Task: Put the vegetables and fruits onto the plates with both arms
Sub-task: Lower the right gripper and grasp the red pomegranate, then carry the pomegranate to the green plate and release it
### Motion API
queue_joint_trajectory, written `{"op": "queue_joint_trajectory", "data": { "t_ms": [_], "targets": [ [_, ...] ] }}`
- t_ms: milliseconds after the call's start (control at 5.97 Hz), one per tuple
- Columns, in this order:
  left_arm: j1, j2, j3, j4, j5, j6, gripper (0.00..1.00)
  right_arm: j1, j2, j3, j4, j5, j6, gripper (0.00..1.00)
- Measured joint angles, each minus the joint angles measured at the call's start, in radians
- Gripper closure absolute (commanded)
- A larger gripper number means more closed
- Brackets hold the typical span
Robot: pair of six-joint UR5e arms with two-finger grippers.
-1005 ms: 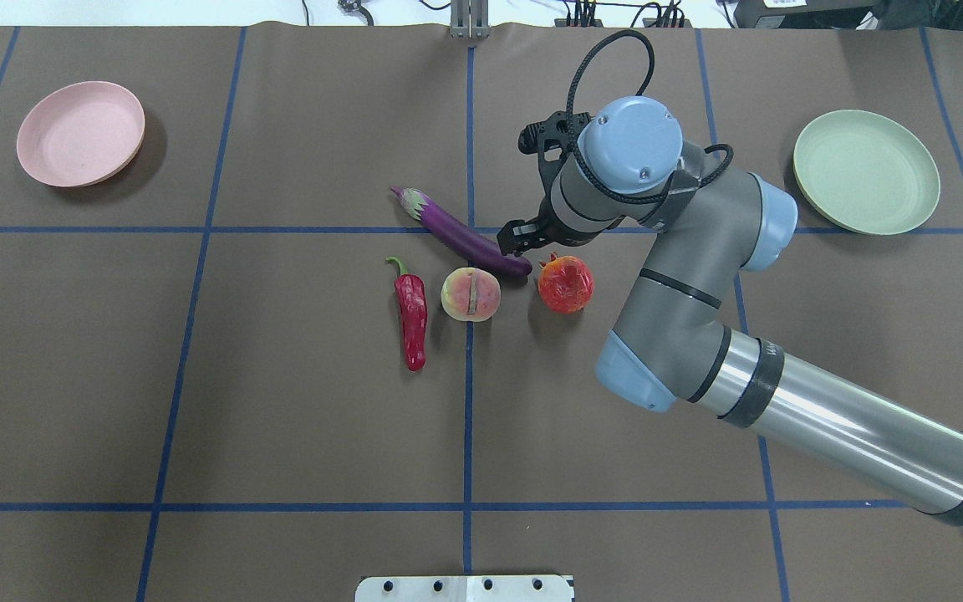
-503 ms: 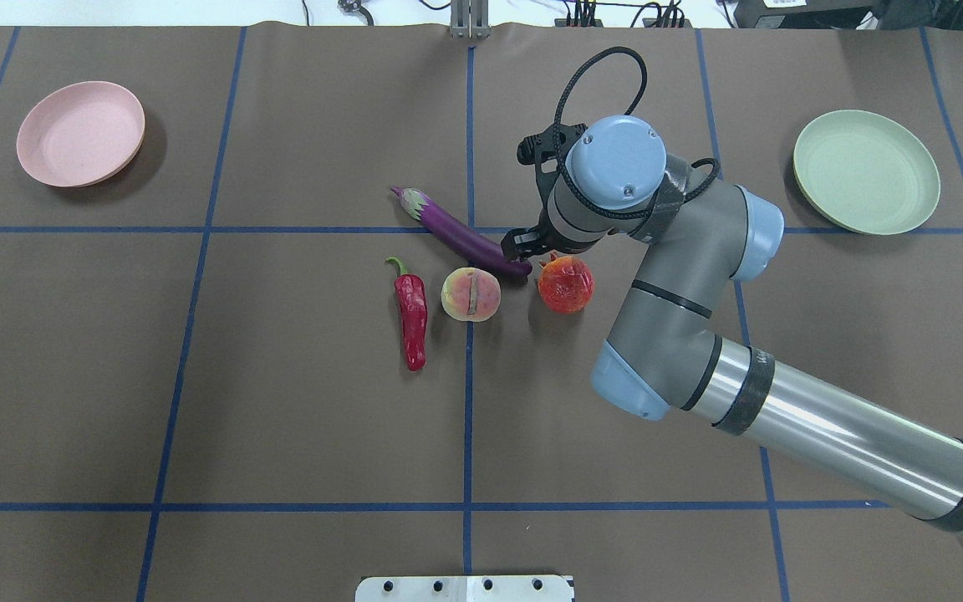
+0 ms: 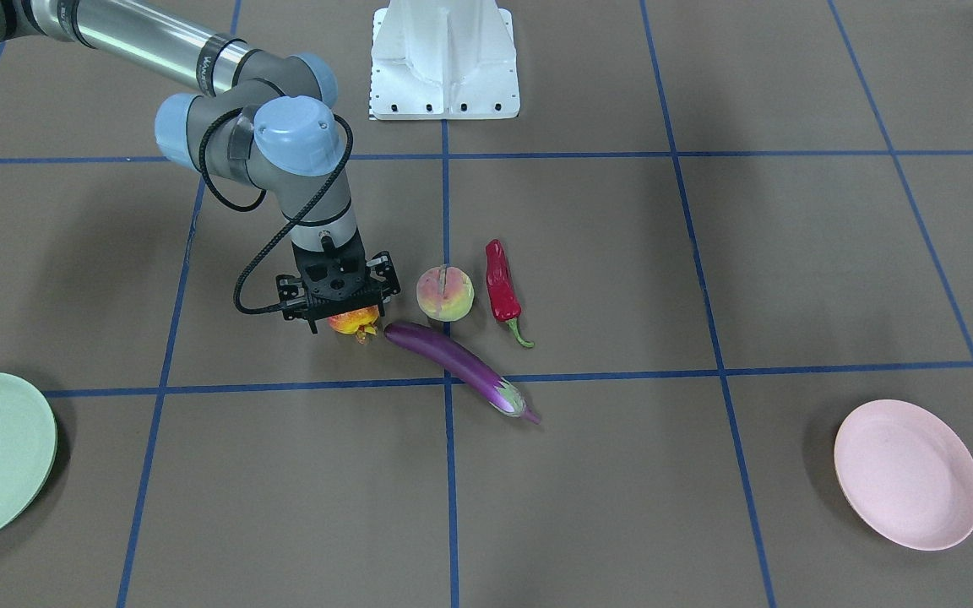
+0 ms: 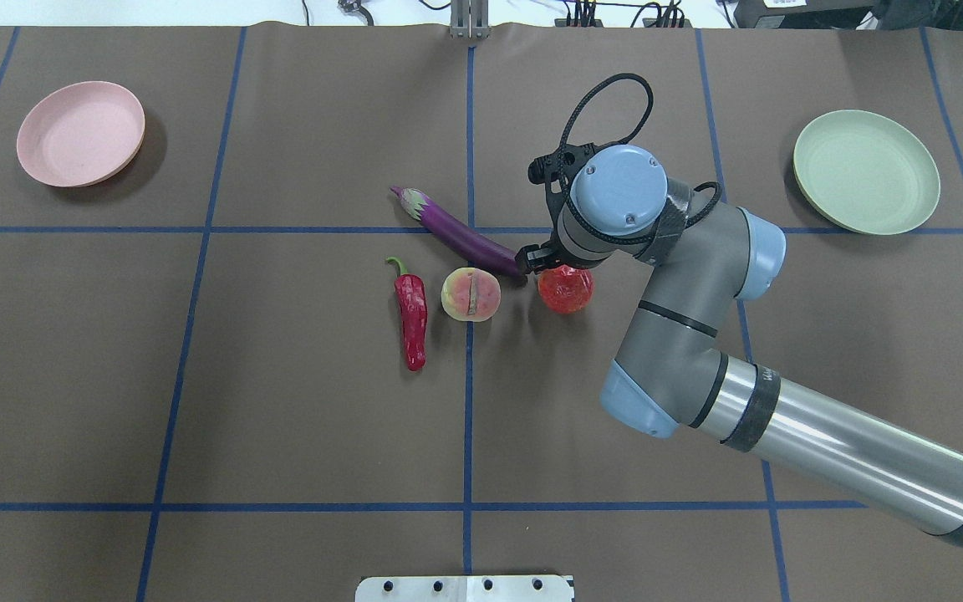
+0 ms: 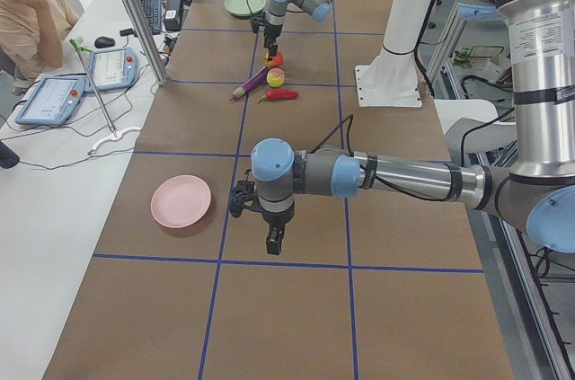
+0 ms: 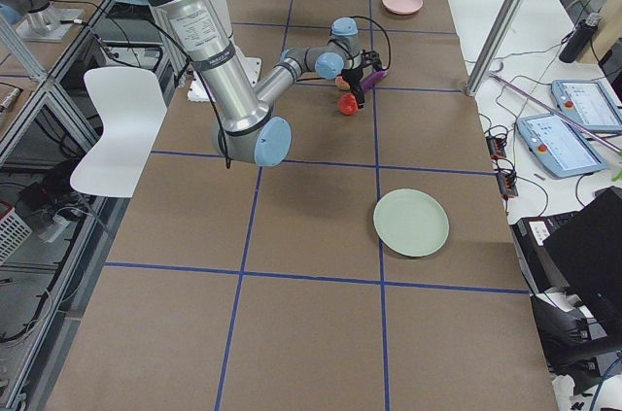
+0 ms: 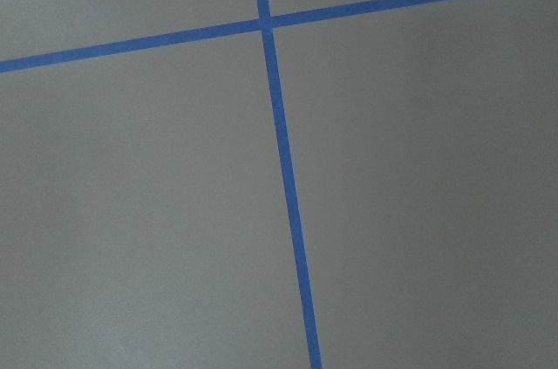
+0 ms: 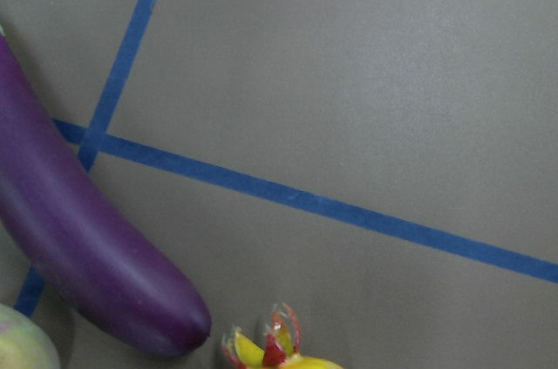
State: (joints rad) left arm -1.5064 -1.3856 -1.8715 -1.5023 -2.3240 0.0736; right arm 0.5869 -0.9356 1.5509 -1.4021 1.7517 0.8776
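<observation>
Right pincer (image 3: 346,323) low over red-and-yellow ball (image 4: 569,291), jaws apart, one on either side. Ball rests on tabletop (image 4: 281,401), just beside eggplant (image 4: 458,236) tip; peach (image 4: 471,293) and chili (image 4: 411,313) to its left. Left pincer (image 5: 272,241) hangs near pink plate (image 5: 181,201); open or closed, cannot tell.

Right arm (image 4: 849,439): polished silver tube, black bands, grey housings, light-blue joint caps (image 4: 619,188) with small screws; black cable (image 4: 615,76) loops at cap's 12 o'clock. Left arm (image 5: 409,180) alike.
</observation>
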Motion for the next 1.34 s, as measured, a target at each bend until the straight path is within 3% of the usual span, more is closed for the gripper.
{"op": "queue_joint_trajectory", "data": {
  "t_ms": [168, 335, 503, 670, 1005, 1340],
  "targets": [
    [0.0, -0.001, 0.0, -0.001, 0.0, 0.0, 0.0, -0.009, -0.002, -0.001, 0.0, -0.002, 0.001, 0.03],
    [0.0, -0.002, 0.0, -0.001, 0.0, 0.0, 0.0, -0.018, -0.003, -0.002, 0.0, -0.008, 0.002, 0.31],
    [0.0, -0.002, 0.0, -0.001, 0.0, 0.0, 0.0, -0.025, -0.005, -0.002, 0.0, -0.016, 0.002, 0.92],
    [0.0, -0.003, 0.0, -0.001, 0.0, 0.0, 0.0, -0.025, -0.008, 0.002, 0.001, -0.016, 0.0, 1.0],
    [0.0, -0.003, 0.001, -0.001, 0.0, 0.0, 0.0, 0.008, -0.012, 0.018, 0.002, 0.006, -0.006, 1.0],
    [0.0, -0.001, 0.001, 0.0, 0.0, 0.0, 0.0, 0.141, -0.063, 0.027, 0.013, 0.069, -0.157, 1.0]
  ]
}}
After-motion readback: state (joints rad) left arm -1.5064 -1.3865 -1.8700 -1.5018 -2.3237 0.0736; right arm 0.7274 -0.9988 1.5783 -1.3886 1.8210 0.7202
